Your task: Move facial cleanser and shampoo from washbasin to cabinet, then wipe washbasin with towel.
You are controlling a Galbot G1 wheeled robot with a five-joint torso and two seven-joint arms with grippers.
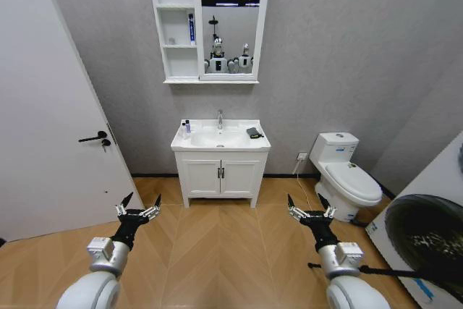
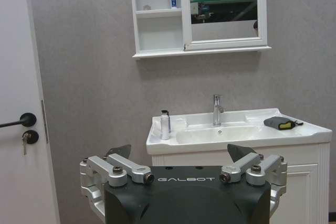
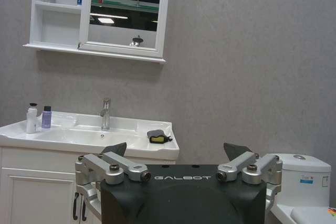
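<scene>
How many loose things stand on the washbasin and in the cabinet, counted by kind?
Bottles on the washbasin: 2, white bottle and purple bottle
Cloths on it: 1, the towel
Tubes in the cabinet: 1, blue tube
Other things in the cabinet: 1, small clear object
Total: 5

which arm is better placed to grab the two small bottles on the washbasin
Left, probably. The two small bottles stand at the left corner of the white ceramic washbasin, on the open left gripper's side. The open right gripper is equally far back.
</scene>
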